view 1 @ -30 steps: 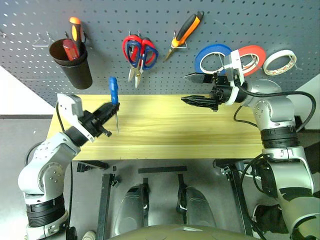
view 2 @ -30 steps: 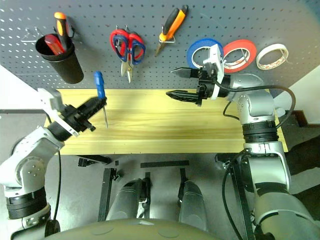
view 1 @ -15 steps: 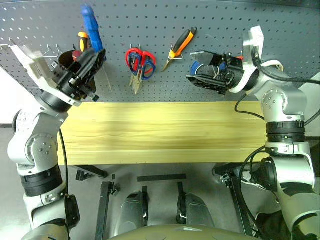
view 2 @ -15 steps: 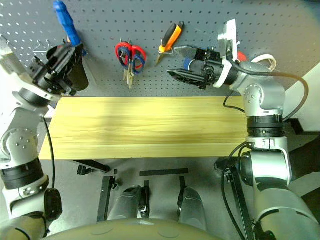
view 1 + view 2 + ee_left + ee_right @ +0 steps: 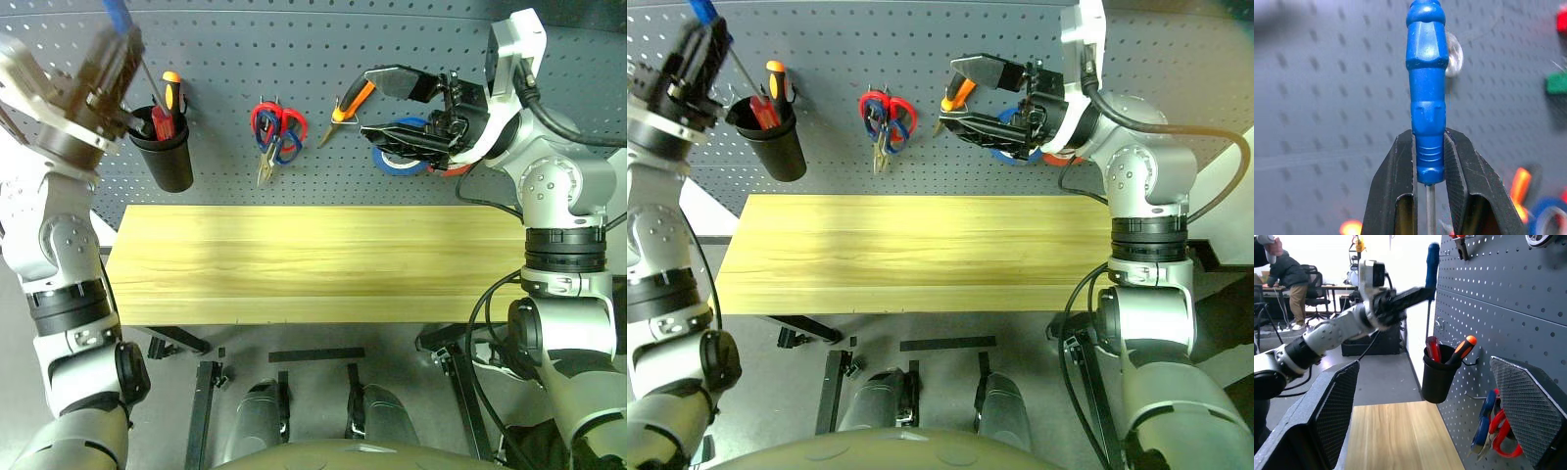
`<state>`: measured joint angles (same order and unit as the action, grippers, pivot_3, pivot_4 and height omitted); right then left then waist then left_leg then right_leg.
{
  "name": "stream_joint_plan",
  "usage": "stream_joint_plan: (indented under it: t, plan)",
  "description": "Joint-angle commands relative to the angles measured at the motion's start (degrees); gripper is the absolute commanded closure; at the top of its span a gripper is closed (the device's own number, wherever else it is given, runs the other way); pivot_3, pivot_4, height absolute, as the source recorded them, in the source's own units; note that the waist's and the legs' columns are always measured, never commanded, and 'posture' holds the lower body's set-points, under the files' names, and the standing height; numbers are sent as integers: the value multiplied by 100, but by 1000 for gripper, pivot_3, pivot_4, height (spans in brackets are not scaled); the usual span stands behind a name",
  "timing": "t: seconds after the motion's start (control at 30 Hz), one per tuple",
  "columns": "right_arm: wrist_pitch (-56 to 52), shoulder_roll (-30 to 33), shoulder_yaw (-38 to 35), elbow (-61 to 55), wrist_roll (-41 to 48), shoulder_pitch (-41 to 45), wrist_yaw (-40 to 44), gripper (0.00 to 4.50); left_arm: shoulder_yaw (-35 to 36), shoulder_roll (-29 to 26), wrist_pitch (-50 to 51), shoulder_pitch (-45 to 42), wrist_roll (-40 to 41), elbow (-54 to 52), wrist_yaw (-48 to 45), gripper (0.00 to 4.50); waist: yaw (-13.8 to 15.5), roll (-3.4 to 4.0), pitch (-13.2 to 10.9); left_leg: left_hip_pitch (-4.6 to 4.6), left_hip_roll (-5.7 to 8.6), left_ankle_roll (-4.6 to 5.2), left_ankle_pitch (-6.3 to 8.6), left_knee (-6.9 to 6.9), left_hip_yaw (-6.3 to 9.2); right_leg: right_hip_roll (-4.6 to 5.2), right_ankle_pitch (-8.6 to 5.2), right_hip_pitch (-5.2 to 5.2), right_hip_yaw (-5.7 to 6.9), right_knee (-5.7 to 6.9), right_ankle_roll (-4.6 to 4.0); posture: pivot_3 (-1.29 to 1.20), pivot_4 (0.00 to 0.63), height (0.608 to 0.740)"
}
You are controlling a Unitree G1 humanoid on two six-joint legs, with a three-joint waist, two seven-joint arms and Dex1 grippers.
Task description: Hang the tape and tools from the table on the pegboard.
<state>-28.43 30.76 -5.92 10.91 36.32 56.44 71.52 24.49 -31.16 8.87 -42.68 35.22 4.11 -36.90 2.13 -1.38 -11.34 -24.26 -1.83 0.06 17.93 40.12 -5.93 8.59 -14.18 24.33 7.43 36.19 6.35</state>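
In the left eye view, the left gripper (image 5: pixel 110 61) is raised in front of the top left part of the pegboard (image 5: pixel 294 39), above the black cup (image 5: pixel 168 152) that hangs there. Its fingers are clamped on the blue-handled screwdriver (image 5: pixel 120 15); only the low part of the blue handle is inside the picture, and the thin metal shaft goes down toward the cup. The table (image 5: pixel 313 264) is bare wood. The pliers (image 5: pixel 351 101) hang on the board beside the two pairs of scissors (image 5: pixel 274 132). The right gripper (image 5: pixel 384 105) has its fingers wide apart, with nothing between them, in front of the blue tape (image 5: pixel 400 157), which it partly covers.

In the right eye view, the screwdriver's handle again runs out of the picture at the top edge, and its shaft is easier to follow above the cup.

The left wrist view gives the grip close: both black fingers (image 5: pixel 1396 176) press on the ribbed lower end of the handle, the rest of the handle stands free above them, before the board.

The right wrist view looks along the board between its two open pads (image 5: pixel 1520 396). It shows the whole screwdriver upright in the other gripper, above the cup with a red and an orange handle inside, and a person (image 5: pixel 1286 279) far behind.
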Motion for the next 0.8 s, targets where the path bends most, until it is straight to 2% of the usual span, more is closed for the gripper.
stream_joint_plan:
  t: [0.03, 0.43, 0.73, 0.77, 0.8]
  plan:
    - [-17, 70, -76, -252, 90, 49, -24, 0, 142, -153, -462, -249, -207, 311, 83, 4079, -4, 4, 3, 1, 0, 0, 0, -1, 0, 0, 0, 0, 0, 0, 0, 60, 94, 732]
    - [16, 170, -14, -360, -41, -126, -119, 0, -165, -262, -1606, -739, -1314, 1950, 641, 4079, -36, 6, 12, 3, 1, 0, 0, 1, -1, 0, 0, -1, 0, 3, 0, 44, 98, 732]
    - [66, 234, 5, -435, -139, -217, -204, 0, -353, -247, -1380, -436, -1518, 2103, 791, 4079, -183, 5, 14, 3, 2, 0, 0, 2, 0, 1, 0, -1, 0, 7, 0, 36, 106, 732]
    - [69, 237, 6, -438, -143, -221, -211, 0, -363, -232, -1346, -406, -1505, 2064, 785, 3366, -199, 5, 14, 5, 1, 0, 0, 2, 0, 1, 0, -1, 0, 8, 0, 36, 106, 732]
    - [73, 240, 7, -436, -146, -220, -221, 0, -372, -222, -1319, -389, -1510, 2036, 800, 3147, -215, 5, 14, 6, 1, 0, 0, 1, 0, 1, 0, -1, 0, 9, 0, 35, 106, 732]
